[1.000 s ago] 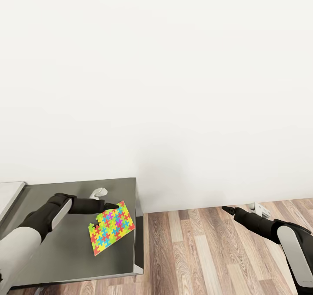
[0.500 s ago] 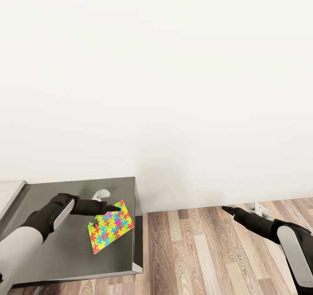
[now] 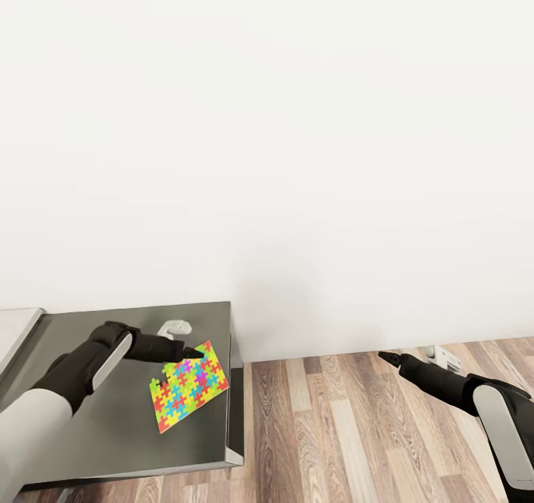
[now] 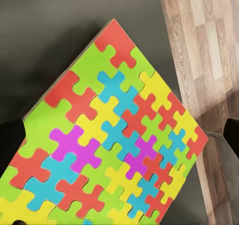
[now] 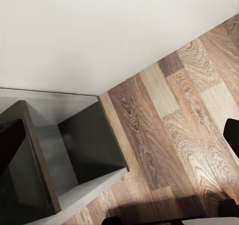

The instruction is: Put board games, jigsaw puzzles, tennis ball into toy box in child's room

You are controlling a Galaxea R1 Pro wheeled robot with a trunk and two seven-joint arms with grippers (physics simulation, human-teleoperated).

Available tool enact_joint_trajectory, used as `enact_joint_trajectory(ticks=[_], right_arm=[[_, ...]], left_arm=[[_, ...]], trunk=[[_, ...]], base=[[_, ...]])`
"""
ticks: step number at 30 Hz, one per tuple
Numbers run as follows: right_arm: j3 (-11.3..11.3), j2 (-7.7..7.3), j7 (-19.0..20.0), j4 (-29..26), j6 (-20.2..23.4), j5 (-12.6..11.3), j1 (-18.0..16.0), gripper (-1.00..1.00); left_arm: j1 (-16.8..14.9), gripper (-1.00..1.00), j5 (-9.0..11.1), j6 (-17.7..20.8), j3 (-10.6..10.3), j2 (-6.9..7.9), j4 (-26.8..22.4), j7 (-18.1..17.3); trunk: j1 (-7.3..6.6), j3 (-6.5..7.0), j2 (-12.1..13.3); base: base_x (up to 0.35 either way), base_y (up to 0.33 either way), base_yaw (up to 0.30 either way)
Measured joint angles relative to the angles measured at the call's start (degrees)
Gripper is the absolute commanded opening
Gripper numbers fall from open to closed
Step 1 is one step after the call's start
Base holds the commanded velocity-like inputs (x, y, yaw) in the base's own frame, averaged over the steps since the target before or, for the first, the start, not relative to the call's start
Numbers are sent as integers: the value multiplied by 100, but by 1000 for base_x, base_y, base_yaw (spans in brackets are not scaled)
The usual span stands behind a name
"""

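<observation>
Lower left of frame: left hand point(image 3: 194, 352) spread over jigsaw puzzle point(image 3: 188, 386) near counter point(image 3: 111, 436) edge. Could shove sheet off onto floor point(image 3: 356, 429). Right hand point(image 3: 386, 356) spread open, idle.

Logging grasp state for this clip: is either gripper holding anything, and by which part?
The left gripper sits at the jigsaw puzzle sheet's far corner; whether it grips cannot be told. The right gripper hangs over the floor, holding nothing.
</observation>
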Motion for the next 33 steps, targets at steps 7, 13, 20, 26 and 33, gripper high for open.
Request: enact_joint_trajectory(ticks=[7,13,20,26,33], right_arm=[[-1,-2,-1,0,0,-1,0,100],[-1,-7,-1,0,0,1,0,100],[-1,-6,0,-1,0,0,0,100],[-1,-6,1,-8,2,1,0,100],[-1,-17,2,-9,8,0,0,100]], left_arm=[[66,100,-8,56,18,19,-102,232],[71,100,36,107,23,5,-96,943],[72,100,40,146,21,-16,-95,1118],[72,100,39,150,4,-40,-74,1149],[72,100,49,151,4,-45,-25,1170]], trunk=[[0,0,0],[0,0,0],[0,0,0],[0,0,0],[0,0,0]], base=[[0,0,0],[0,0,0],[0,0,0],[0,0,0],[0,0,0]])
